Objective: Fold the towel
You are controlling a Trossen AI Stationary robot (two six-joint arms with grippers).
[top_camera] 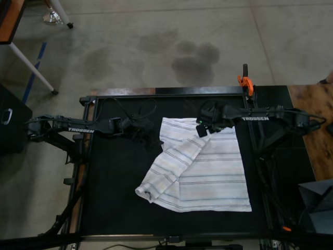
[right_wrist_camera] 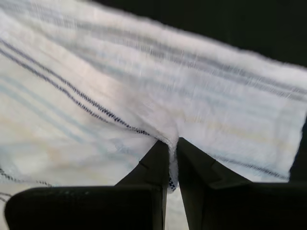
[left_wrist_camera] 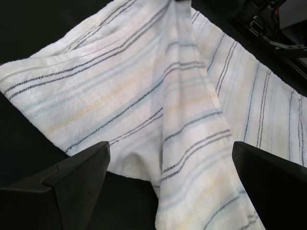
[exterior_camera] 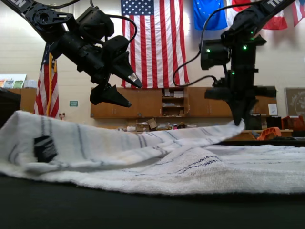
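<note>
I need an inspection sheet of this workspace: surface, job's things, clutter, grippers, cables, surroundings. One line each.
Surface: black table top, bare around the cloth.
Job's things: the towel, white with thin stripes, one side folded over diagonally, not lying flat.
Clutter: orange clamp on the table's far edge; nothing loose seen on the surface.
Grippers: left gripper open, raised above the towel, holding nothing; right gripper shut on the towel's edge, lifting it slightly.
Cables: black cables along both arms, clear of the towel.
Surroundings: concrete floor with dark stains; flags and wooden cabinets behind.
</note>
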